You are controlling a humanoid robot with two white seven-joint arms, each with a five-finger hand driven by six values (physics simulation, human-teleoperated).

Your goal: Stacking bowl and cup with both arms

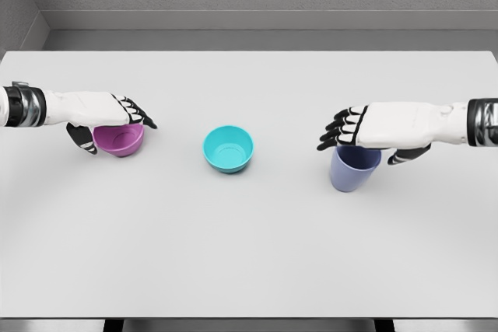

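While cup (pixel 354 169) stands upright, right hand (pixel 389 126) grasps it; left hand (pixel 97 110) grasps purple bowl (pixel 118 140).

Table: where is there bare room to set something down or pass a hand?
The white table is bare along its whole near half and its far strip. Gaps lie either side of the teal plastic bowl. It is crowded where the left hand covers the purple plastic bowl and the right hand covers the blue-violet plastic cup.
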